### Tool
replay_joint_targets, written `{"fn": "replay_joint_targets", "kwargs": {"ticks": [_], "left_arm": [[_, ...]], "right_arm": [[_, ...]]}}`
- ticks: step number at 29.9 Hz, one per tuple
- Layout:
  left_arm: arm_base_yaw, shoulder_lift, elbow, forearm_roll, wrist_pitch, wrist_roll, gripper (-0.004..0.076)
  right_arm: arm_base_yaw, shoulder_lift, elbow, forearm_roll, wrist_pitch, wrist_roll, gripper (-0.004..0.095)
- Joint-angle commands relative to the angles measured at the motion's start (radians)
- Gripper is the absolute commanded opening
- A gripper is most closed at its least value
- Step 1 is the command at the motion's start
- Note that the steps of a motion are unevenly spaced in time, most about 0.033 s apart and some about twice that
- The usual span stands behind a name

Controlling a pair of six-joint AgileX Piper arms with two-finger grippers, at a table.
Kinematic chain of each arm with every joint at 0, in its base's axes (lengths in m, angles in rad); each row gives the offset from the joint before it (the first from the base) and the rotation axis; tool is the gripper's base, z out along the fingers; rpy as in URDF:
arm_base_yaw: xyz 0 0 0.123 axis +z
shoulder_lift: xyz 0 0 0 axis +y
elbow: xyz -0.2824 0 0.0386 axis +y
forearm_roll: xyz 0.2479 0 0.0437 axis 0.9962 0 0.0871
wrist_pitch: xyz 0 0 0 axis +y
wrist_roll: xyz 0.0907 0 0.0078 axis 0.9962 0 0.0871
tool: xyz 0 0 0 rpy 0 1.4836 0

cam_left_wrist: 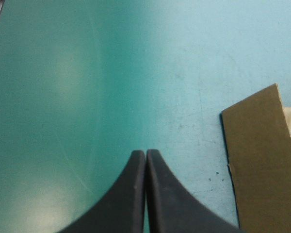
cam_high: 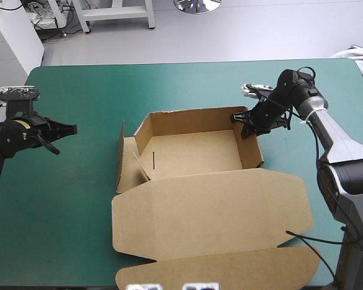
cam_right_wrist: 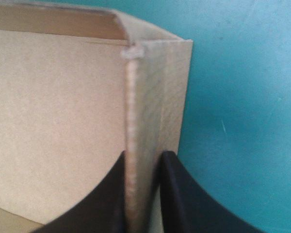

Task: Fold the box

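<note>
Box: the brown box (cam_high: 193, 151) is sitting as an open tray in the middle of the high view, just above centre, with its far and right walls standing upright.
Lid: the lid (cam_high: 212, 211) is lying flat on the counter (cam_high: 66, 199). It is spreading from the tray's near edge toward the lower edge of the frame, where a further strip of board is showing.
Left flap: the left flap (cam_high: 121, 151) is rising on edge at the tray's left side and is not tucked in.
Right tool: the right tool (cam_high: 242, 118) is reaching in from the upper right of the frame and is clamping the right wall (cam_high: 249, 145) near its far corner. In its own wrist view (cam_right_wrist: 144, 155) the board (cam_right_wrist: 58, 111) is passing between the two black fingers, one inside the tray and one outside.
Left tool: the left tool (cam_high: 69, 128) is hovering at the left of the frame, clenched on nothing and apart from the box. In its wrist view (cam_left_wrist: 145, 153) the fingers are meeting in one pointed arch over bare teal-green cover, with a piece of brown board (cam_left_wrist: 262, 160) lying ahead and to one side.
</note>
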Motion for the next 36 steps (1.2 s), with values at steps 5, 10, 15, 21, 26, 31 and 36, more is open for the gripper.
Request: {"fn": "replay_joint_targets", "kwargs": {"ticks": [5,10,15,21,26,31,36], "left_arm": [[0.075,0.033,-0.031,-0.115,-0.055,-0.042,-0.0009],[0.186,0.053,-0.031,-0.368,-0.044,0.095,-0.0009],[0.278,0.075,-0.031,-0.583,0.003,0.208,-0.0009],[0.325,0.125,-0.031,-0.843,0.131,0.33,-0.001],[0.325,0.136,-0.031,-1.068,0.205,0.425,-0.001],[0.325,0.134,-0.031,-1.262,0.327,0.503,-0.001],[0.325,0.121,-0.031,-1.304,0.389,0.508,-0.001]], "right_arm": [[-0.001,-0.069,-0.022,0.076,0.029,-0.032,-0.0014],[-0.003,-0.13,-0.022,0.116,0.019,-0.066,-0.0017],[-0.009,-0.209,-0.022,0.138,-0.011,-0.089,-0.0017],[-0.069,-0.307,-0.022,0.261,-0.038,-0.123,-0.0017],[-0.084,-0.365,-0.022,0.278,-0.079,-0.126,-0.0017],[-0.082,-0.389,-0.022,0.284,-0.119,-0.126,-0.0017],[-0.08,-0.391,-0.022,0.286,-0.138,-0.111,-0.0017]]}}
